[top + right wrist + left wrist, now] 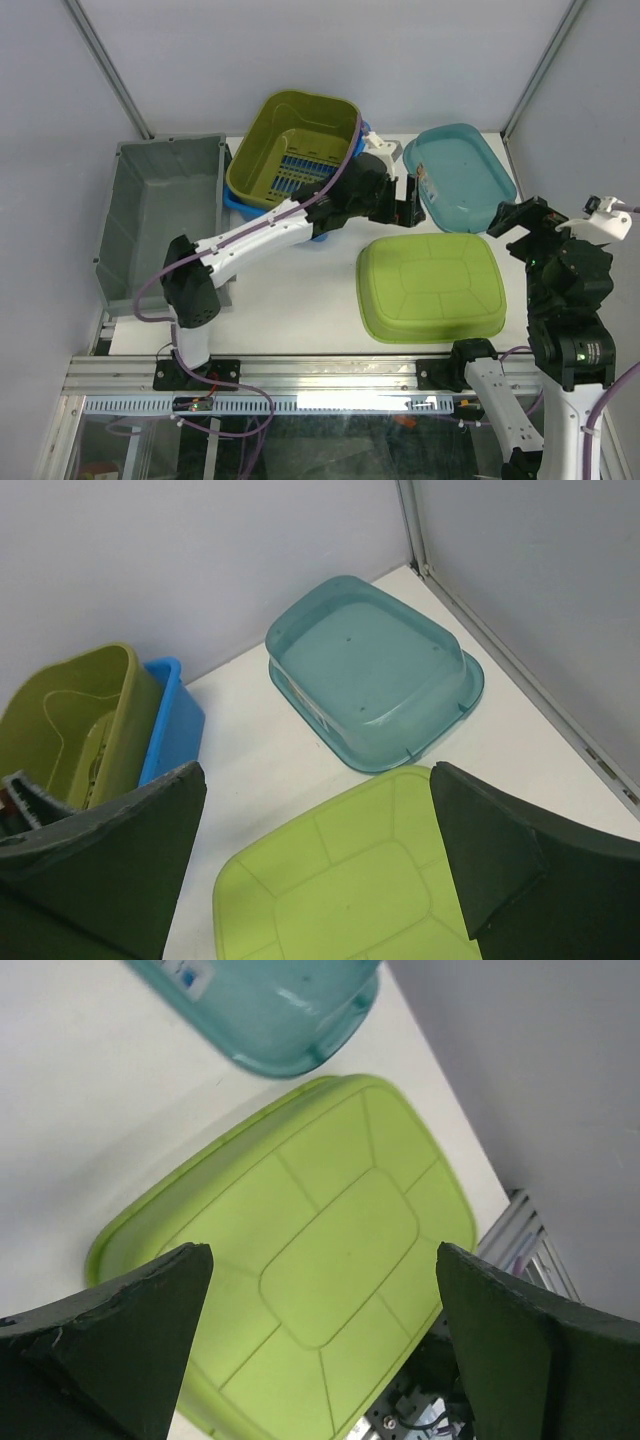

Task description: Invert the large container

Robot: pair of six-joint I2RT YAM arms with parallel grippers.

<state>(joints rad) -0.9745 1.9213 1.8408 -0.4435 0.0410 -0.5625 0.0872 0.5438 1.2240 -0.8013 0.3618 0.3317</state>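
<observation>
The big gray bin (160,215) sits at my far left. The big green tub (432,287), the one I think I must flip, already lies bottom up at the front right of the table (300,300), near the blue-green tub (462,175). My left claw (412,203) and right claw (515,218) are both spread wide and hold nothing. If my left arm dips, it could knock the baskets (290,130) under it; the bare table lies to the left of the tub.
</observation>
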